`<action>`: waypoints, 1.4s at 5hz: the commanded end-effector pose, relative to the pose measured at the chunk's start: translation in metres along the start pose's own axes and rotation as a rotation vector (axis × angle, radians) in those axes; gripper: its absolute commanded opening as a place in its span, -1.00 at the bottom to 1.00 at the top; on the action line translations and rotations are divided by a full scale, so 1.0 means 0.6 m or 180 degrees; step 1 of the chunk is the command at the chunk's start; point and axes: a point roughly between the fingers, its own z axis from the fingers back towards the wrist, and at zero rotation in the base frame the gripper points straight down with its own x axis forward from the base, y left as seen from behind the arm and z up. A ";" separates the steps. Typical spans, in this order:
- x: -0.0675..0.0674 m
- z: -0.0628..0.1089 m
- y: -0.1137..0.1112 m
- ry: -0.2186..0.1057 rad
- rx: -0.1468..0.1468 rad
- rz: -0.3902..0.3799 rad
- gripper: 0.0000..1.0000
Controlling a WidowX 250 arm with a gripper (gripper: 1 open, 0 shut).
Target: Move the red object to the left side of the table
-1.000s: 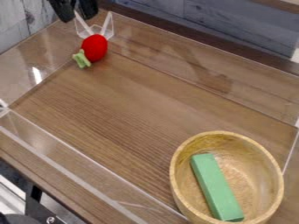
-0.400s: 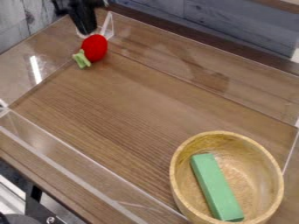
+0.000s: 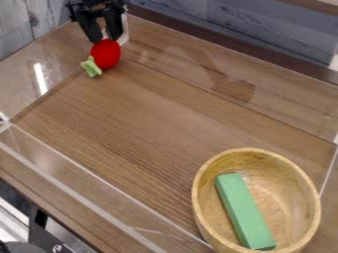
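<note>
The red object point(image 3: 106, 54), a small toy strawberry with a light green leafy stub point(image 3: 91, 68), lies on the brown table point(image 3: 158, 124) at its far left corner. My gripper point(image 3: 103, 36) hangs directly above it at the top edge of the view, pointing steeply down. Its dark fingers stand apart, one on each side of the strawberry's top, with the tips close to it. The jaws look open and nothing is lifted. I cannot tell whether the fingertips touch the strawberry.
A round bamboo bowl point(image 3: 209, 176) sits at the near right corner with a flat green block point(image 3: 243, 210) inside. Low clear acrylic walls point(image 3: 53, 158) border the tabletop, and one runs just behind the strawberry.
The gripper has come down from the top edge toward the strawberry. Its fingers looked drawn together in the middle frame and are spread again now. The strawberry has not moved.
</note>
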 end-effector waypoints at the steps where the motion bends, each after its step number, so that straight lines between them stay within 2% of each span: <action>1: -0.012 0.059 -0.008 -0.0260 0.0057 0.0115 1.00; 2: -0.028 0.078 -0.015 -0.0333 0.0017 0.0255 1.00; 3: -0.036 0.083 -0.043 -0.0309 0.0004 0.0103 1.00; 4: -0.042 0.082 -0.070 -0.0264 0.0003 -0.0036 -1.00; 5: -0.040 0.092 -0.061 -0.0198 0.0008 -0.0123 1.00; 7: -0.017 0.096 -0.058 -0.0058 0.0027 -0.0323 1.00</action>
